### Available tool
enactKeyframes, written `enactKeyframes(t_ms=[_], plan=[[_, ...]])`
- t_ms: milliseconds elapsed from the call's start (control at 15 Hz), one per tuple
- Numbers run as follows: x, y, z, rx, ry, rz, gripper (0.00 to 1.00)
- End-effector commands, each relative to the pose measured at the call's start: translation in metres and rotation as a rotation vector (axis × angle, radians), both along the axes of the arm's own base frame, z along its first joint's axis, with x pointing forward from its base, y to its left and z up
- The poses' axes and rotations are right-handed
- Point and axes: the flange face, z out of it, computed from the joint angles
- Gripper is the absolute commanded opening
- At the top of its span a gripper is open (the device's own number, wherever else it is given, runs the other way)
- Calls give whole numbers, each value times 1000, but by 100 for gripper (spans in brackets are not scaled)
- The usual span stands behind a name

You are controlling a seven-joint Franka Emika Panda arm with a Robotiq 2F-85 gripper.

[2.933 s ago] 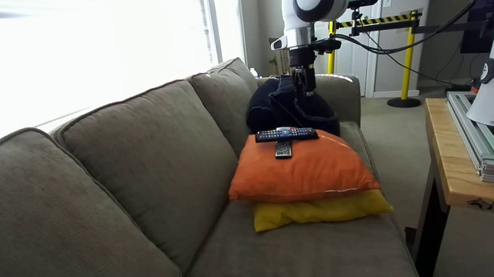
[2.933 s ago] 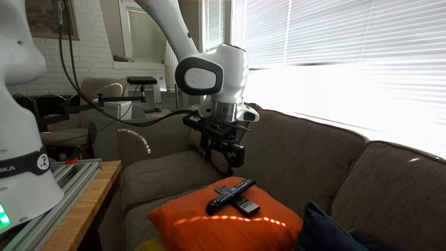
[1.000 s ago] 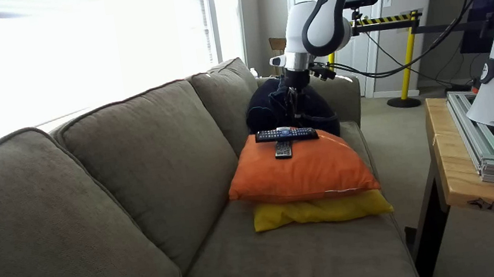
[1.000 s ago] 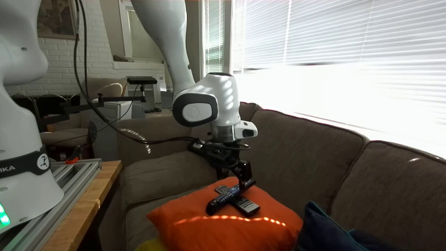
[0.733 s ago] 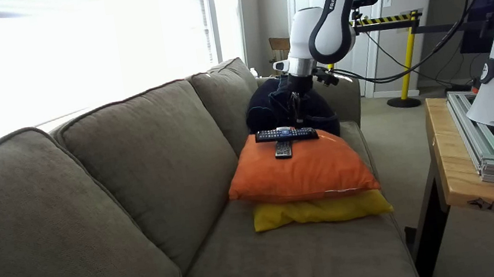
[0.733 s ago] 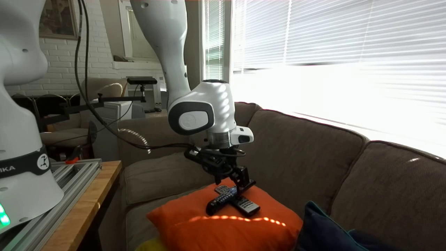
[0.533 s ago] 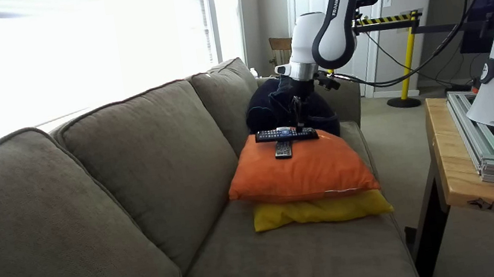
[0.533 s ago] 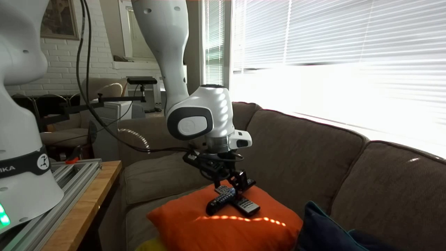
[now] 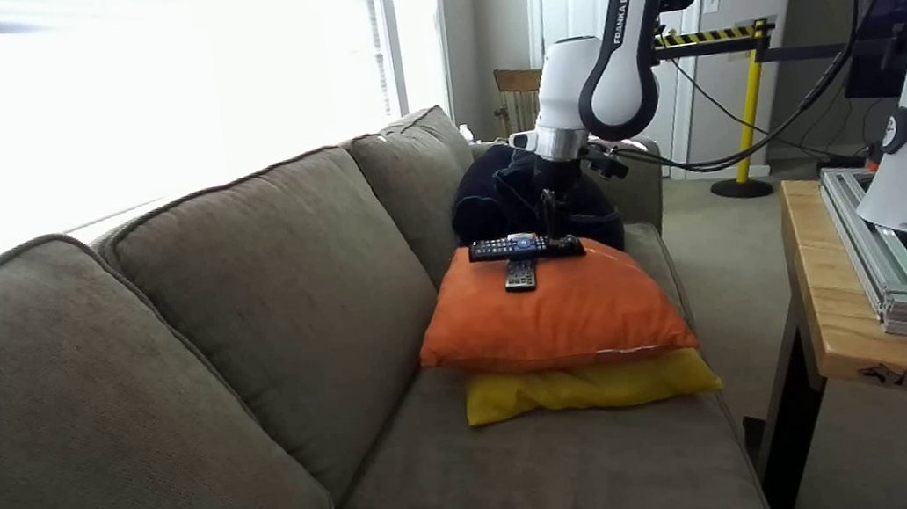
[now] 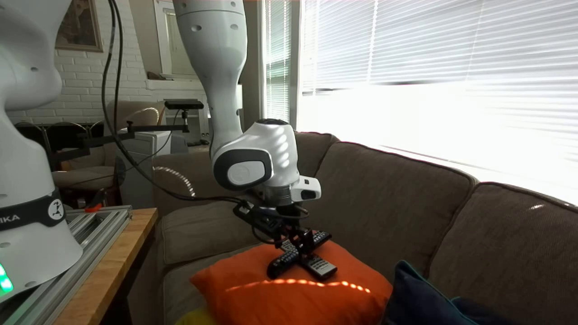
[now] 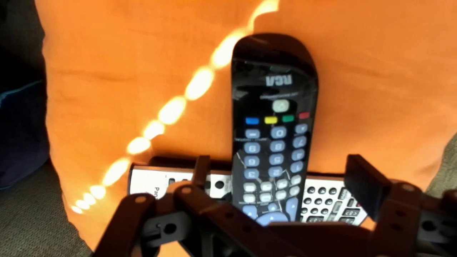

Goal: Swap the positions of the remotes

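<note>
The black remote (image 11: 275, 107) lies crosswise on top of the greyer remote (image 11: 328, 203), both on an orange cushion (image 9: 569, 318). In both exterior views my gripper (image 10: 291, 250) is low over the crossing, tilted. Seen in the wrist view, the jaws stand wide on either side of the black remote, with a gap left and right. One of the fingertips (image 11: 202, 169) is over the greyer remote's left part, the opposite one over its right end. The near end of the black remote is hidden behind the gripper. Contact with either remote cannot be made out.
Beneath the orange cushion is a yellow one (image 9: 592, 386). A dark blue bundle (image 9: 485, 197) sits right behind the gripper against the sofa arm. The sofa's backrest (image 9: 248, 310) runs along one side, and a wooden bench (image 9: 832, 299) carries the robot base.
From high over the cushion, my gripper has come down and tilted, lowering to the crossed remotes, with its fingers now around the black one. Both remotes lie where they lay.
</note>
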Motion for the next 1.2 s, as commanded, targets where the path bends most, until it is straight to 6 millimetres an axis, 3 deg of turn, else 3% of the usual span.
enactKeyframes(t_ms=[0,333,400,667,1133], plan=[[3,3,-6,14,-21,-3,68],[5,3,-8,10,-25,7,31],[6,3,-6,5,-13,16,28],[5,5,20,-4,3,57,28],[14,2,99,-56,108,238,28]])
